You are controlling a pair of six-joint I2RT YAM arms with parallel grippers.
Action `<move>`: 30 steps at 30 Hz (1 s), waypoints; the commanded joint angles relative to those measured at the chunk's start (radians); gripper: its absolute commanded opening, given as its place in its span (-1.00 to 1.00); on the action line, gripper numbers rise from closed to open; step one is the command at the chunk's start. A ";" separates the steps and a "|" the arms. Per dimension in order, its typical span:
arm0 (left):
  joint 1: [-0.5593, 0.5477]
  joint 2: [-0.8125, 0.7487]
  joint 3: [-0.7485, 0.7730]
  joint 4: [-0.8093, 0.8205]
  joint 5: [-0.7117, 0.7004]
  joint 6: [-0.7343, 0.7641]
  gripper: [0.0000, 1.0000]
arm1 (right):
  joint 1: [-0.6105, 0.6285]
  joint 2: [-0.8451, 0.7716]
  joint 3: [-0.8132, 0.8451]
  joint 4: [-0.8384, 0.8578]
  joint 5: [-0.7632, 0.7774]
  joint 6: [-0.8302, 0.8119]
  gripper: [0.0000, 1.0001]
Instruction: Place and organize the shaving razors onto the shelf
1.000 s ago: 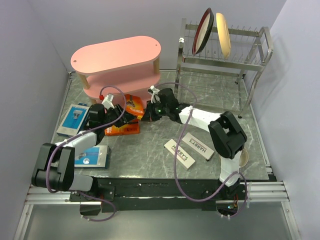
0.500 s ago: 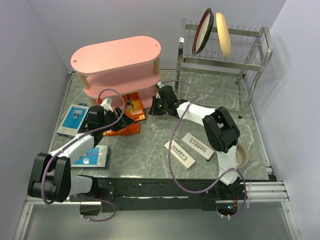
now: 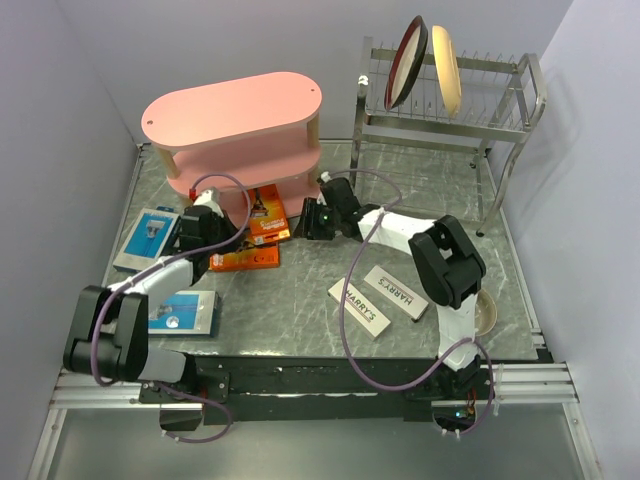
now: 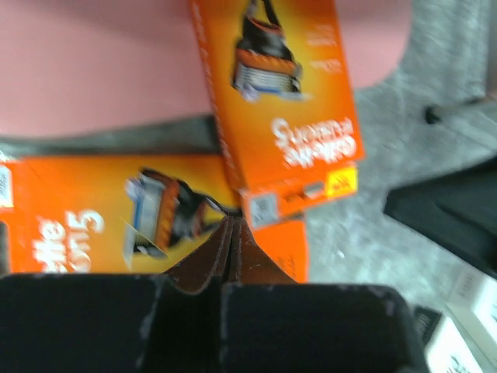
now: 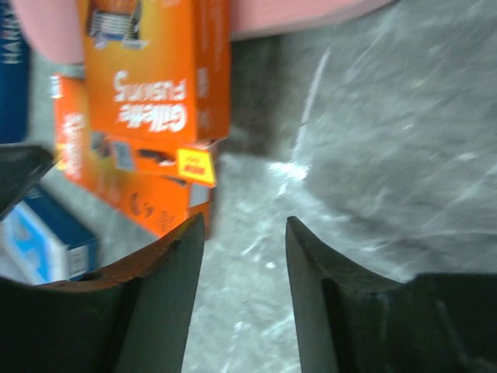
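A laboratory robot cell is indicated, not a home. The left arm and right arm are bolted to an aluminium rail behind them, with purple cables left loose. The marble-patterned tabletop under the left gripper and right gripper is boxed in by plain grey walls. Household props are staged: a pink shelf just beyond the left gripper, and a steel dish rack holding two plates well beyond the right gripper.

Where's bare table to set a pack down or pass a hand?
Free: marble between the orange packs and the HARRY'S boxes; also the strip in front of the rack. The shelf top is bare. Crowded: the shelf front, with orange packs, left arm and right arm.
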 commanded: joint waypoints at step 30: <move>-0.023 0.088 -0.060 0.230 -0.145 0.022 -0.88 | -0.018 0.201 -0.101 0.641 -0.237 0.644 -0.54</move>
